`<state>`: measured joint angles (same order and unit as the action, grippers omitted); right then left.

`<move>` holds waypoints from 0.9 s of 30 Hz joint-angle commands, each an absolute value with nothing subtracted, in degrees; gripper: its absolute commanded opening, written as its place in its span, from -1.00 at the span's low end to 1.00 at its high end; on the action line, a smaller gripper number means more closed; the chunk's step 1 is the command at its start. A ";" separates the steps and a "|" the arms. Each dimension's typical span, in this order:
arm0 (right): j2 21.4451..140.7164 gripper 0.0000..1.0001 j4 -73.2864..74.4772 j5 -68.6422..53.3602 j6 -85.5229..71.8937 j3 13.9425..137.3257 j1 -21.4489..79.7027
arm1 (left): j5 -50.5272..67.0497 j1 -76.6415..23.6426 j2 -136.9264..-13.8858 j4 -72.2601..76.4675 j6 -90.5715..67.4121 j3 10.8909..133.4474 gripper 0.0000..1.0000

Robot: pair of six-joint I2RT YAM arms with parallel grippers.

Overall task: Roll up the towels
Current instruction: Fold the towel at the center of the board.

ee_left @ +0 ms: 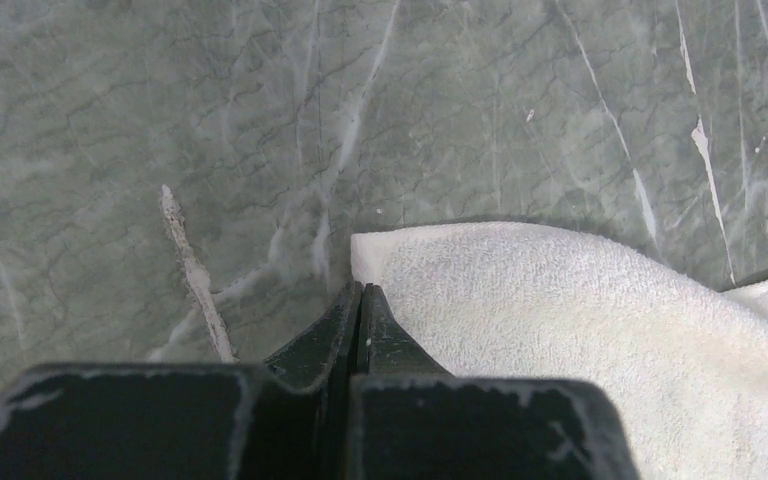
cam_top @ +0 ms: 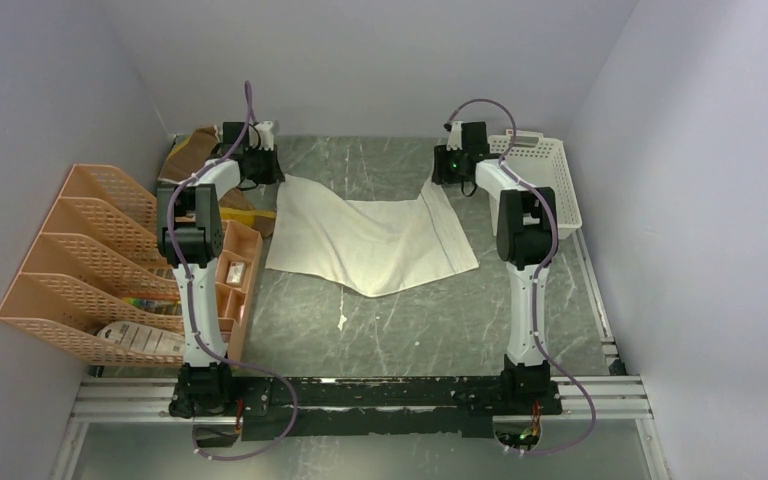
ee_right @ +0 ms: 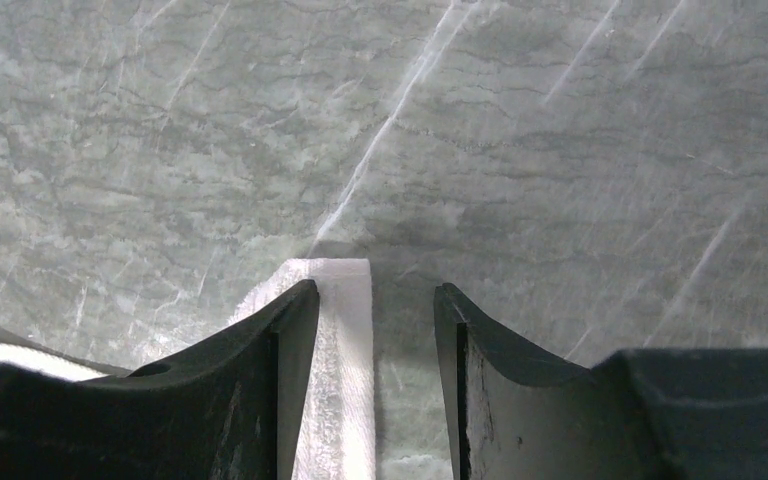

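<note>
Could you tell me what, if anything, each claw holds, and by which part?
The left claw pinches the cream towel at a far corner; the right claw, open around the other corner, holds nothing.

Orange mesh rack [cam_top: 80, 260] left, white slotted basket [cam_top: 550, 180] right.

Cream towel [ee_left: 580, 330] is nubbly terry cloth; table [ee_left: 260, 120] smooth, marbled grey-green stone look.

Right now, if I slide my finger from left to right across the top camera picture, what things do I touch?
orange file rack → cream-white towel → white basket
</note>
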<state>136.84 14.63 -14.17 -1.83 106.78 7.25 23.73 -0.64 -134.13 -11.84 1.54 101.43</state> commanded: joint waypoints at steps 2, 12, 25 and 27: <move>139.48 -0.11 16.23 -12.95 0.72 106.78 8.85 | 22.86 -0.43 -131.42 -12.59 2.55 102.67 -0.87; 139.92 -0.64 18.18 -1.88 6.39 105.73 12.94 | 21.81 -0.06 -130.36 -13.51 2.99 101.97 -0.86; 127.16 -1.00 10.98 -6.05 -1.60 98.81 5.96 | 21.46 1.50 -128.01 -13.28 1.46 102.22 -0.86; 125.00 -1.00 10.05 -4.94 -2.09 98.01 5.28 | 21.98 1.53 -127.68 -12.79 0.88 102.34 -0.87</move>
<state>131.31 11.68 -6.83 -0.05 99.07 6.83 22.09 0.58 -131.26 -13.58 1.89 101.43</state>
